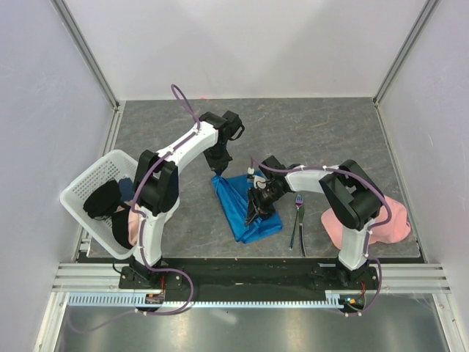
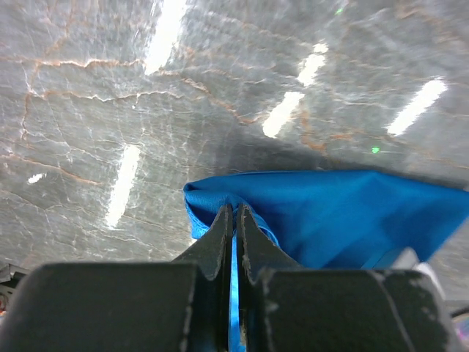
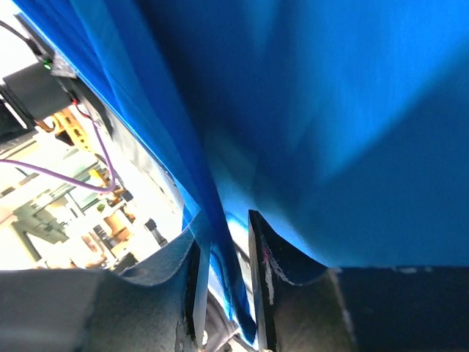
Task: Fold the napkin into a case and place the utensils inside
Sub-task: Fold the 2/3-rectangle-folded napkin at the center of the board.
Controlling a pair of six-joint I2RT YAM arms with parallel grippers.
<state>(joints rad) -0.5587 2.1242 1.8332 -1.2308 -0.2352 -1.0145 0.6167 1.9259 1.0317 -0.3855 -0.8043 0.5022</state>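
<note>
The bright blue napkin (image 1: 234,199) lies on the table as a loosely folded, rumpled strip. My left gripper (image 1: 218,174) is shut on its far corner; in the left wrist view the fingers (image 2: 220,242) pinch a thin blue edge of the napkin (image 2: 330,213). My right gripper (image 1: 254,213) sits at the strip's right side. In the right wrist view its jaws (image 3: 223,224) stand apart, with a fold of the napkin (image 3: 330,110) hanging loose between them. The fork (image 1: 295,220) and knife (image 1: 302,238) lie side by side to the napkin's right.
A pale pink cloth (image 1: 388,224) is bunched at the right, beside the right arm. A white basket (image 1: 84,183) holding dark items sits at the left edge. Walls enclose the grey stone table (image 1: 315,132) on three sides.
</note>
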